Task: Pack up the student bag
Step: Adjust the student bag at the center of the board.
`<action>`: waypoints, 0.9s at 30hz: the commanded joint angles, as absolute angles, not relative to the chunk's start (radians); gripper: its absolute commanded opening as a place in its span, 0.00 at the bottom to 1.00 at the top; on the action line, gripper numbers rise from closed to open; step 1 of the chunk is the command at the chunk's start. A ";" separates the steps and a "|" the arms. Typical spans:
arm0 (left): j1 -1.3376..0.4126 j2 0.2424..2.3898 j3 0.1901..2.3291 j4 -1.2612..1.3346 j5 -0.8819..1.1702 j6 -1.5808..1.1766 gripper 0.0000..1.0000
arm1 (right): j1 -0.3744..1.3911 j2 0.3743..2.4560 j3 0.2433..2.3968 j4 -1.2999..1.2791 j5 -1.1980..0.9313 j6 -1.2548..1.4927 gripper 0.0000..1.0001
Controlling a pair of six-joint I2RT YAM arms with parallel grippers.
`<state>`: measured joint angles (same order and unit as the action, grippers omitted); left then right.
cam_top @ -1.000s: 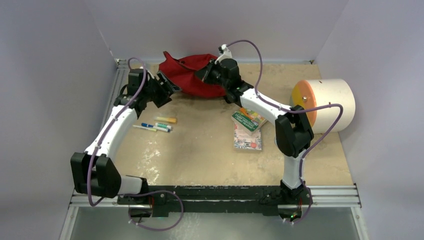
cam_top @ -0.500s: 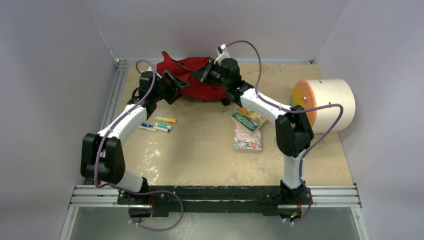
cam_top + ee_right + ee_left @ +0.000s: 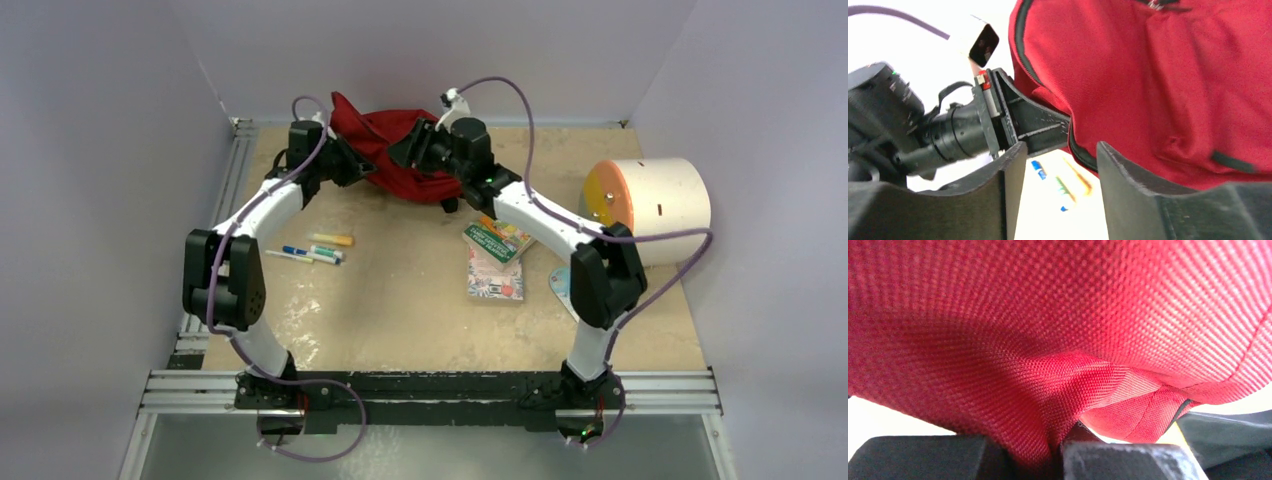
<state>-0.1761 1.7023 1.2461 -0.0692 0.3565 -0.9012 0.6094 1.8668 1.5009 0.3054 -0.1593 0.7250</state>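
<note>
At rear, left end effector [image 3: 1060, 454] now clamps student bag [image 3: 396, 142].

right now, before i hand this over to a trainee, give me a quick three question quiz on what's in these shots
1. True or false: the student bag has its red fabric pinched in the shut left tool.
2. Fill in: the fingers of the right tool stand ____, with nothing between them.
3. Where do the markers lie? A in the bag; B on the table; C in the right tool.
Key: 1 true; 2 open; 3 B.
</note>
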 commanded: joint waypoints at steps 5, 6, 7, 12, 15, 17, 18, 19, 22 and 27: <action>-0.104 1.766 1.404 -0.193 0.516 -0.521 0.00 | 0.538 1.642 1.344 0.296 0.064 0.505 0.68; -0.102 1.774 1.420 -0.205 0.533 -0.493 0.00 | 0.523 1.637 1.326 0.293 0.068 0.501 0.68; -0.101 1.782 1.443 -0.223 0.545 -0.467 0.00 | 0.507 1.635 1.311 0.285 0.065 0.500 0.68; -0.102 1.802 1.602 -0.283 0.615 -0.366 0.00 | 0.448 1.624 1.234 0.284 0.048 0.502 0.68; -0.103 1.826 1.733 -0.350 0.657 -0.299 0.00 | 0.446 1.625 1.204 0.305 0.034 0.487 0.68; -0.103 1.858 1.831 -0.430 0.676 -0.241 0.00 | 0.444 1.639 1.194 0.319 0.035 0.485 0.69; -0.103 1.875 1.875 -0.470 0.679 -0.215 0.00 | 0.440 1.649 1.194 0.320 0.044 0.492 0.69; -0.103 1.888 1.907 -0.503 0.678 -0.191 0.00 | 0.434 1.662 1.198 0.319 0.051 0.502 0.70; -0.103 1.911 1.942 -0.558 0.663 -0.144 0.00 | 0.399 1.717 1.234 0.311 0.047 0.552 0.73; -0.103 1.923 1.915 -0.597 0.615 -0.115 0.00 | 0.353 1.876 1.395 0.245 -0.020 0.574 0.78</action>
<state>-0.1066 1.9072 1.8954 -0.5751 0.6415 -0.2024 0.3935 1.7840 1.2530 0.2691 0.0269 0.5438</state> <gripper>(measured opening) 0.036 0.772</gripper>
